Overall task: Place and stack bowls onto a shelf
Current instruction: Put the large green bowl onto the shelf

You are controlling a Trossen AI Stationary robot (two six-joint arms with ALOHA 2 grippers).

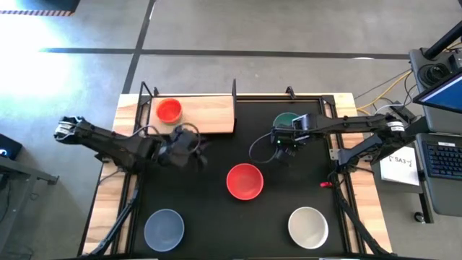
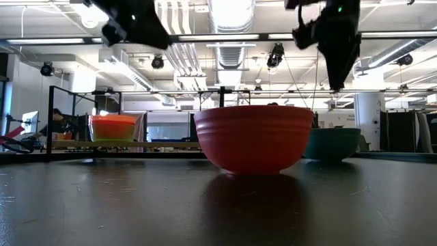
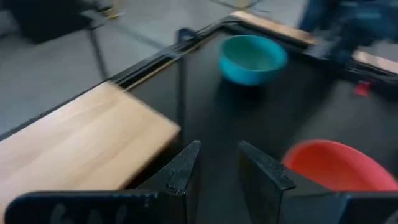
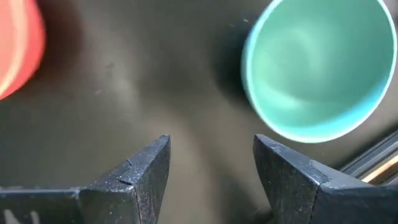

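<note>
An orange-red bowl stands on the pale wood shelf at the mat's far left. A teal bowl rests on the black mat at the far right; a red bowl sits mid-mat, a grey-blue bowl near left and a white bowl near right. My left gripper hovers open and empty by the shelf's near right corner. My right gripper hangs open, pointing down, just near of the teal bowl, holding nothing.
Thin black posts rise at the shelf's corners. Bare mat lies between the near bowls. A red-handled tool lies at the mat's right edge. Cables and a laptop stand beyond the table's right side.
</note>
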